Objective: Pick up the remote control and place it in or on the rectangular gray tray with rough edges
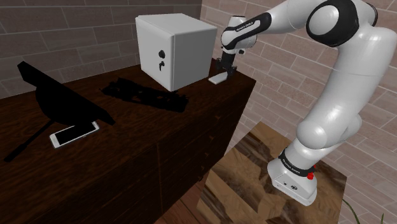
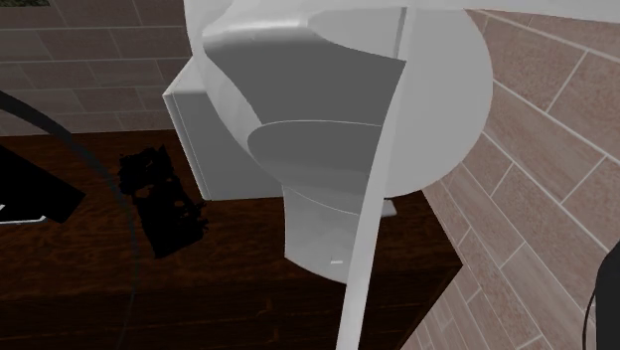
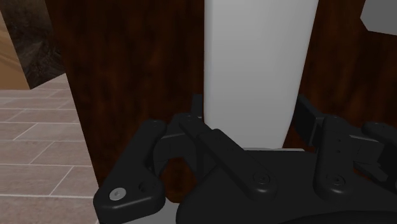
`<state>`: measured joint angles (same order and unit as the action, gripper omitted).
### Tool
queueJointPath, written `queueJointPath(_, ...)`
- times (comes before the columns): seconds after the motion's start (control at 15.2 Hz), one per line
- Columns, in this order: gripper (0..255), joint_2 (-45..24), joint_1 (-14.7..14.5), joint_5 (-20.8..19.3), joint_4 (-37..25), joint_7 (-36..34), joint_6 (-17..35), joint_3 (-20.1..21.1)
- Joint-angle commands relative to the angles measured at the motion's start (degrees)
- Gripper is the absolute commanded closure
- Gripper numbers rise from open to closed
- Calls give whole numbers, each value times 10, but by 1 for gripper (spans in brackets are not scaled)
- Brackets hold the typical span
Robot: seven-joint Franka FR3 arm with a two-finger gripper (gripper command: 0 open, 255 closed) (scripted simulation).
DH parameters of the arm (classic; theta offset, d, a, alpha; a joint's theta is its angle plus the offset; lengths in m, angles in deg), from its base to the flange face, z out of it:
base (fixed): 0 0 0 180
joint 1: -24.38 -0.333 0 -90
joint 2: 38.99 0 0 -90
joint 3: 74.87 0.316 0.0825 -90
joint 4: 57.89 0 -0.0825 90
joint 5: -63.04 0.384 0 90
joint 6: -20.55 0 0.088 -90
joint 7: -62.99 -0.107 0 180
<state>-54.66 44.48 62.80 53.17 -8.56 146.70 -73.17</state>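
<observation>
wrist view is showing the claw (image 3: 251, 109) open and lined up to pinch the white remote control (image 3: 254, 57) across its narrow sides, since it is lying flat near the edge of the worktop (image 3: 127, 63).

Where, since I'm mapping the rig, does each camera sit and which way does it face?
Shoulder view: beside the stand, looking down over the dark table; arm and stand show.
Second exterior view: close by the arm, facing the table; a white arm link looms.
Wrist view: on the wrist, looking down at the white remote; black gripper shows.
Shared: both exterior views see the white box.
</observation>
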Motion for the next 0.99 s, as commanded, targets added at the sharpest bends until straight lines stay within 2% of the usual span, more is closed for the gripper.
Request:
queueJointPath(0.0, 255, 7, 0, 0, -7, 0, -13, 0)
queueJointPath(0.92, 255, 48, 1, 2, -62, 1, -110, 0)
